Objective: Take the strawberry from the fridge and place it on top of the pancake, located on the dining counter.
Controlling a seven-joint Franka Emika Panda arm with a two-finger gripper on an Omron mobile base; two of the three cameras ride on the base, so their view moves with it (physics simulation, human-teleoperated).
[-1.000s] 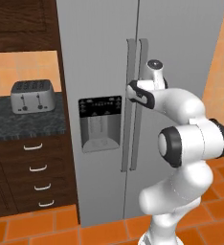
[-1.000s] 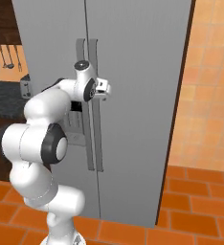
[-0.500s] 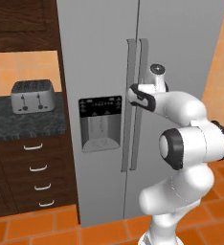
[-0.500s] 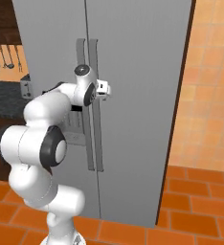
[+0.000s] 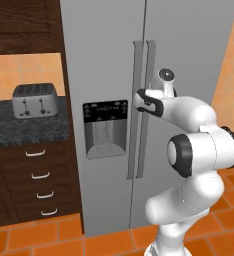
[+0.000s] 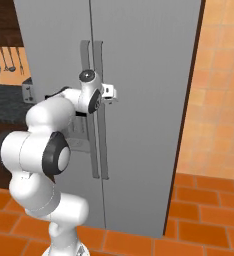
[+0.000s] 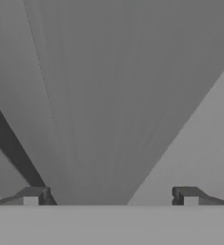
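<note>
Fridge [image 5: 189,60] doors shut, dead ahead of arm. Gripper [image 7: 110,196] jaws spread wide, 1 tip each side of right door handle [image 5: 150,75], holding nothing. Toaster [image 5: 35,99] on left counter [image 5: 24,131].

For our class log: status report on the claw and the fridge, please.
Claw open, up against the right door's handle. Fridge doors shut. Nothing held, nothing in the way.

Your wide-spread pincer [image 7: 109,196] faces the shut fridge [image 5: 189,45] doors, which block the way inside.
</note>
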